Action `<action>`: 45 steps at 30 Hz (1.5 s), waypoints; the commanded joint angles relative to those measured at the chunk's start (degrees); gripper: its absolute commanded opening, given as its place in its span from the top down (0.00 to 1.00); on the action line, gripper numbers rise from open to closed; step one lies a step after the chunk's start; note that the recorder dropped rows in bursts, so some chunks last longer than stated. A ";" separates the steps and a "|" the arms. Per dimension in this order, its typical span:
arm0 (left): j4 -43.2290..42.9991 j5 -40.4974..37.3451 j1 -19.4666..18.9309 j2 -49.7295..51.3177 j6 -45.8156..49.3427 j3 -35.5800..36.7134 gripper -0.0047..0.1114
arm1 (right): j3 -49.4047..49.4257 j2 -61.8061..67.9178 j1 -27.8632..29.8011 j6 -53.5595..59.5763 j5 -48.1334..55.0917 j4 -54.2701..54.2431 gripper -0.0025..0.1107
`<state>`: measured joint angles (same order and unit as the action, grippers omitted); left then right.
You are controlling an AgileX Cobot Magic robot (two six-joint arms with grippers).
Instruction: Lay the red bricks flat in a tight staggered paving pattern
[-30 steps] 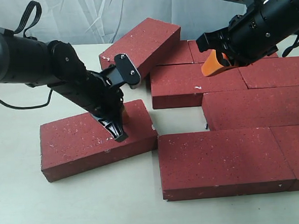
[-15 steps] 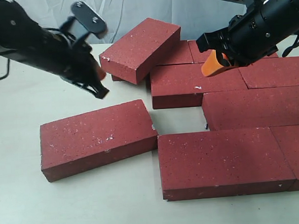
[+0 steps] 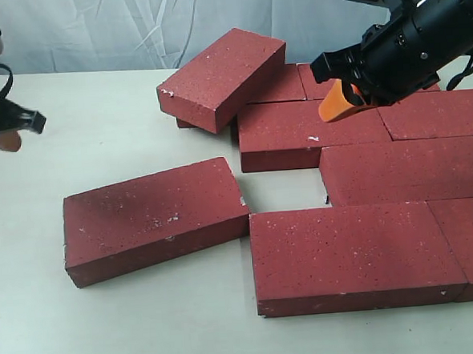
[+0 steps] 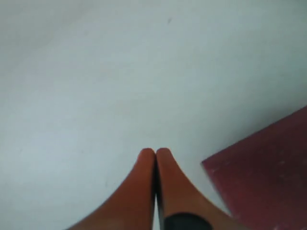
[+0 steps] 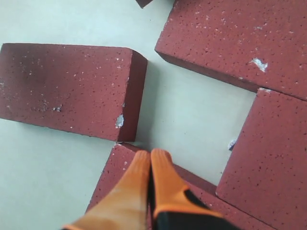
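Exterior view: I judge my left gripper (image 3: pixel 9 139), clenched on nothing, sits wide to clear the skewed loose brick (image 3: pixel 155 218); my right gripper (image 3: pixel 334 108), likewise clenched empty, hovers over the laid bricks (image 3: pixel 397 171).

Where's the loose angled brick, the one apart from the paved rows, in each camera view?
Exterior: loose brick, lower left.
Left wrist: one brick corner shows; which brick is unclear.
Right wrist: the brick lying alone.
Shared landmark: white chip on its corner.
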<state>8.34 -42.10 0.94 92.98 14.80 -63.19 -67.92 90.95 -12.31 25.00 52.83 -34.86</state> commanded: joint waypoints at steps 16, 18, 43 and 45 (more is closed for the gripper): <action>1.17 -13.21 4.97 14.04 11.36 0.18 0.96 | -0.41 -0.44 0.14 0.33 0.38 -0.20 0.98; 1.04 -12.67 4.97 14.28 11.36 0.18 0.96 | -0.41 -0.44 0.14 0.33 0.38 -0.20 0.98; 18.44 4.96 4.97 14.38 21.80 0.18 0.96 | -0.41 -0.44 0.14 0.33 0.38 -0.20 0.98; 20.40 5.18 4.97 14.49 21.91 0.18 0.96 | -0.41 -0.44 0.14 0.33 0.38 -0.20 0.98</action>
<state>25.50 -37.96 5.66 107.16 36.42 -62.99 -67.92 90.95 -12.31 25.00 53.32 -34.86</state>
